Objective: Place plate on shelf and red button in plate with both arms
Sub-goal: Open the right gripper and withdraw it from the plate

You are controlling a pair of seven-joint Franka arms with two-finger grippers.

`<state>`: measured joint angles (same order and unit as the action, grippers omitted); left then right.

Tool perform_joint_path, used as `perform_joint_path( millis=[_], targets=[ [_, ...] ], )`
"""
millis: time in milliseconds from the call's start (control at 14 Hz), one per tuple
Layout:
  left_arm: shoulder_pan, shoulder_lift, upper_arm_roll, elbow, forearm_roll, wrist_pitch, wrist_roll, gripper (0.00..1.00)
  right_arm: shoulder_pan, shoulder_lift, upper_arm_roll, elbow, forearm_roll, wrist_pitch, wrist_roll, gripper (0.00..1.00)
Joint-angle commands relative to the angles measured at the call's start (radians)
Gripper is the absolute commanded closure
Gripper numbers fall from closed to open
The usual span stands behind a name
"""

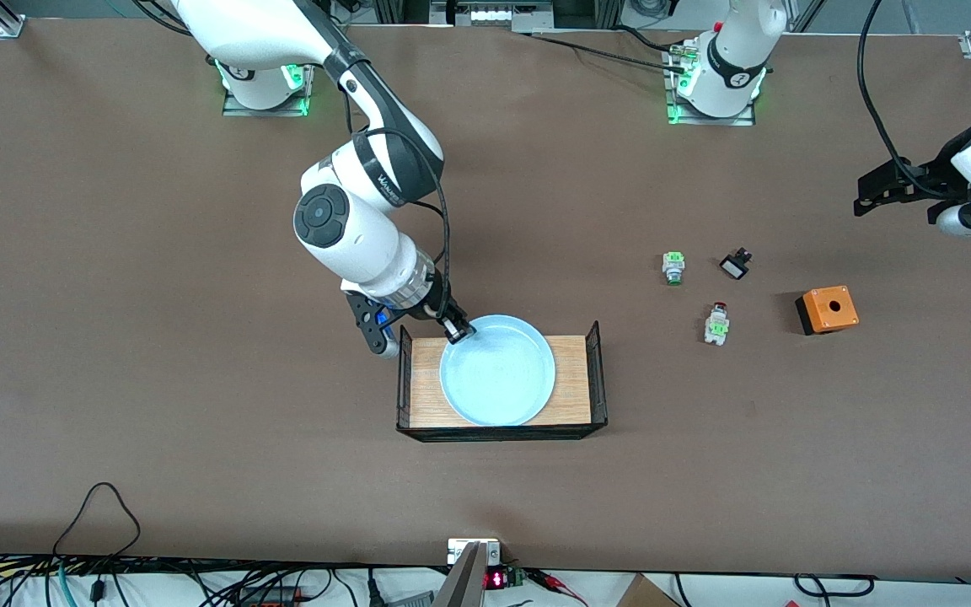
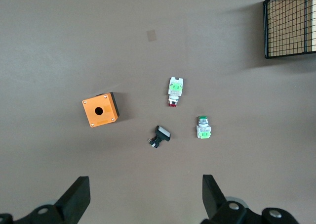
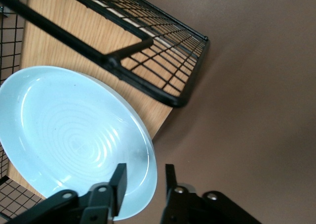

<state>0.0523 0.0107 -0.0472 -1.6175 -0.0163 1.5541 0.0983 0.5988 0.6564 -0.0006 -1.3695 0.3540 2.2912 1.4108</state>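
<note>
Plate (image 1: 498, 371) rests on the wooden tray (image 1: 574, 379), right jaws parted astride its rim; left jaws open.

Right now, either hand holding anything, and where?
Right hand straddles the plate rim with fingers apart; grip cannot be told. Left hand open, empty.

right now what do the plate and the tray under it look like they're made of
Plate: pale blue, smooth with a soft sheen and faint concentric rings, probably plastic or glazed ceramic. Tray: light wood-grain board, possibly laminate, with black wire-mesh ends that look like coated metal.
</note>
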Motion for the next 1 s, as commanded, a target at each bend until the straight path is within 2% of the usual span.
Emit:
perform_joint_path(
  millis=[0,356,498,712,925],
  targets=[
    [0.006,0.015,-0.002,0.031,-0.017,-0.017,0.009,0.0,0.003,-0.012,-0.001,0.027,0.002,-0.031,-0.004,0.0],
    [0.003,0.015,-0.003,0.031,-0.017,-0.025,0.004,0.0,-0.036,-0.118,-0.016,0.053,-0.003,-0.252,-0.024,0.0],
    [0.006,0.014,-0.002,0.033,-0.019,-0.069,0.005,0.0,-0.072,-0.171,-0.016,0.053,-0.036,-0.303,-0.05,0.0],
    [0.0,0.015,-0.005,0.031,-0.021,-0.069,0.004,0.0,-0.137,-0.233,-0.016,0.052,-0.067,-0.462,-0.284,0.0],
    [-0.012,0.044,-0.008,0.031,-0.019,-0.054,0.015,0.0,-0.267,-0.293,-0.016,0.044,-0.072,-0.577,-0.548,0.0]
  ],
)
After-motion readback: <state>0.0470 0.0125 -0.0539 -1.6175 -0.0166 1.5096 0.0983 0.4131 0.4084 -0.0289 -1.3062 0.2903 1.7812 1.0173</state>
